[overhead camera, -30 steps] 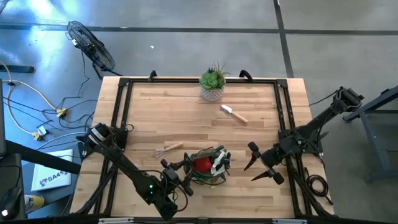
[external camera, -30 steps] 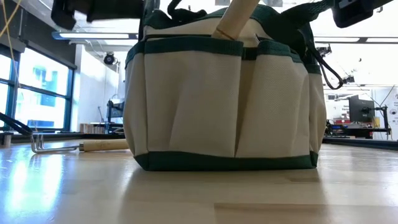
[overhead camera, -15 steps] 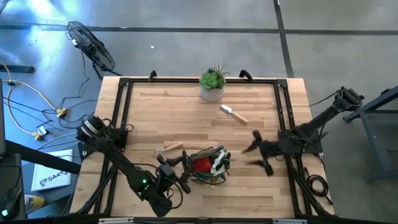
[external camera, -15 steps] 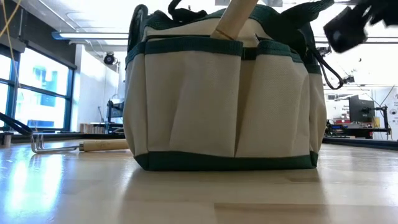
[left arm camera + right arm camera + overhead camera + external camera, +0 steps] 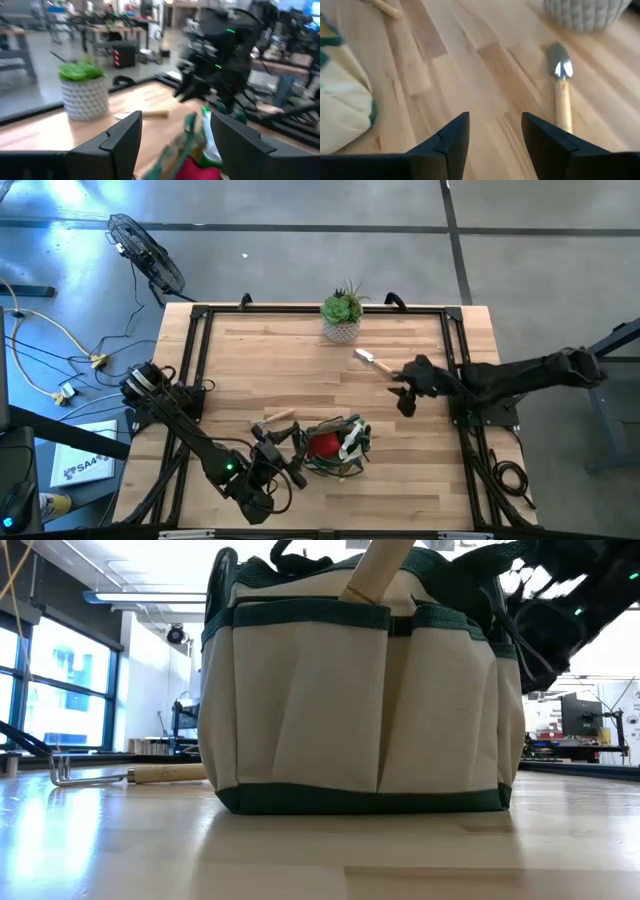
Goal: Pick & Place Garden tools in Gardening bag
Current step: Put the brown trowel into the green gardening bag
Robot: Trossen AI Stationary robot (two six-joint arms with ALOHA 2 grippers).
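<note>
The right gripper (image 5: 404, 395) hangs over the far right part of the surface (image 5: 250, 345), just beside the trowel (image 5: 376, 363) that lies flat and untouched near the white plant pot (image 5: 341, 329). Its jaws stand apart and empty; in the right wrist view the two dark fingers (image 5: 445, 145) frame bare wood, with the trowel (image 5: 562, 92) ahead and off to one side, metal blade toward the pot, wooden handle pointing back at the camera.

The gardening bag (image 5: 333, 448) sits near the front edge, already holding a red piece (image 5: 325, 444) and a green-and-white piece (image 5: 353, 442). The low view also shows a wooden handle sticking up out of the bag (image 5: 355, 700). The rake (image 5: 272, 420) lies on the boards just to the bag's left.

The left gripper (image 5: 277, 452) waits right beside the bag, jaws apart and empty, looking across the surface at the pot and the other arm.

The step in hand looks like the trowel pickup. To do it well, the right gripper should shift sideways until the wooden handle sits squarely between the jaws, turn the wrist so the fingers cross the handle and do not run along it, then come down low enough to close around the round grip. Taking the handle near its middle should keep the blade from tipping on the lift. Stay clear of the pot.
</note>
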